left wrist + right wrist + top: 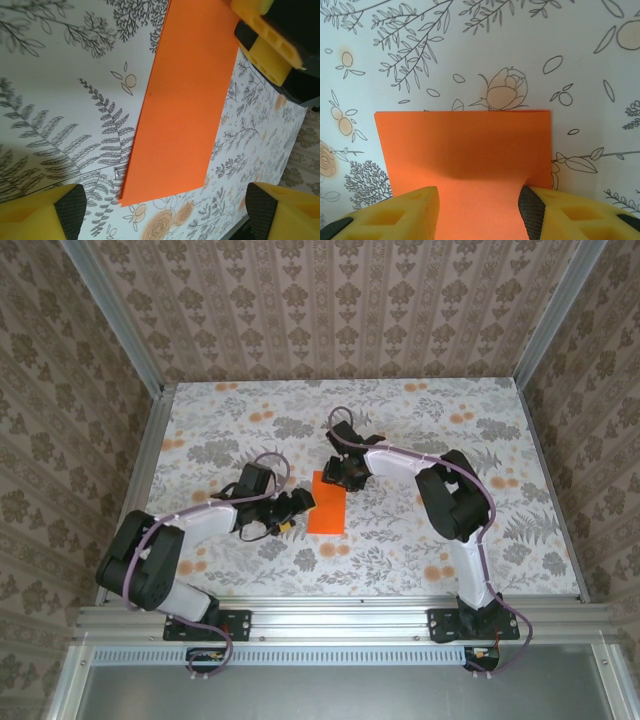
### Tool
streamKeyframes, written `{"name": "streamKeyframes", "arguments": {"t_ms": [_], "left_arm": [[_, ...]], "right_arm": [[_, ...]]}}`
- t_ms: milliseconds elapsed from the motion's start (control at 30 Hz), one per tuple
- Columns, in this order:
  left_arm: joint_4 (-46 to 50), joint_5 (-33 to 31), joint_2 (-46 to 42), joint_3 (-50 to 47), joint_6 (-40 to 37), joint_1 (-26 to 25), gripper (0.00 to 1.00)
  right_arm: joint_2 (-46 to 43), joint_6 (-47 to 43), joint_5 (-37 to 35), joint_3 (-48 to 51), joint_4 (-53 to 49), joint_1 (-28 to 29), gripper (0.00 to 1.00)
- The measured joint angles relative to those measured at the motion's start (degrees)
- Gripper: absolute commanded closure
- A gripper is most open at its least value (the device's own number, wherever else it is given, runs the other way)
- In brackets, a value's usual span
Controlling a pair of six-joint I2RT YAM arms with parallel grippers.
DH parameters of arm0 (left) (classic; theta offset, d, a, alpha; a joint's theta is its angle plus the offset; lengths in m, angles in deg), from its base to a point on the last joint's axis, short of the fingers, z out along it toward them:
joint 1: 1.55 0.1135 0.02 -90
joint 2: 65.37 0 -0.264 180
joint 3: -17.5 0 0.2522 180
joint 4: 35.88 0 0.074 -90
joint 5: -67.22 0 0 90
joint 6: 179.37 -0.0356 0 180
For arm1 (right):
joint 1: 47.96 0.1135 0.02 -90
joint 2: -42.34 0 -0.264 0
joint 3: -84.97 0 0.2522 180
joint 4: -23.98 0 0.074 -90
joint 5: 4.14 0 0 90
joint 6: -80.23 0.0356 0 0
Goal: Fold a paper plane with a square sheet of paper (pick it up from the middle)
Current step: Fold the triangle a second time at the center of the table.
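Observation:
The square sheet of paper (pixel 327 508) lies flat on the flowered tablecloth, folded into a narrow orange rectangle (pixel 185 110). My left gripper (pixel 298 502) hovers at the sheet's left side, low over the cloth. In the left wrist view its jaws (pixel 166 207) stand wide open, astride the sheet's near short edge, with nothing between them. My right gripper (pixel 335 478) is at the sheet's far end. Its yellow fingers (pixel 267 45) rest down on the paper (pixel 462 145); the jaws (pixel 479 212) are apart, with the sheet flat beneath them.
A floral tablecloth (pixel 420 420) covers the table. Patterned walls (pixel 330 310) close in the back and both sides, with aluminium posts at the corners. An aluminium rail (pixel 340 618) runs along the near edge, where both arm bases stand.

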Motion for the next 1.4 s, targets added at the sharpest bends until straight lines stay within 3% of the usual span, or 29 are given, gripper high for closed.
{"name": "streamKeyframes", "arguments": {"t_ms": [467,800,1000,1400], "left_arm": [[-2.4,3.4,4.2,0.9,3.2,-2.0,0.19],[-4.5,6.1,6.2,1.2,4.8,-2.5,0.32],[-4.6,6.5,6.2,1.2,5.6,-2.6,0.45],[-0.2,0.7,6.2,2.8,3.4,-2.6,0.88]], "right_arm": [[-0.3,3.0,3.0,1.0,1.4,-1.4,0.49],[-0.5,3.6,3.5,1.5,1.9,-1.5,0.50],[-0.6,3.6,3.7,1.8,2.3,-1.6,0.50],[-1.4,3.6,6.1,3.1,4.1,-2.2,0.49]]}}
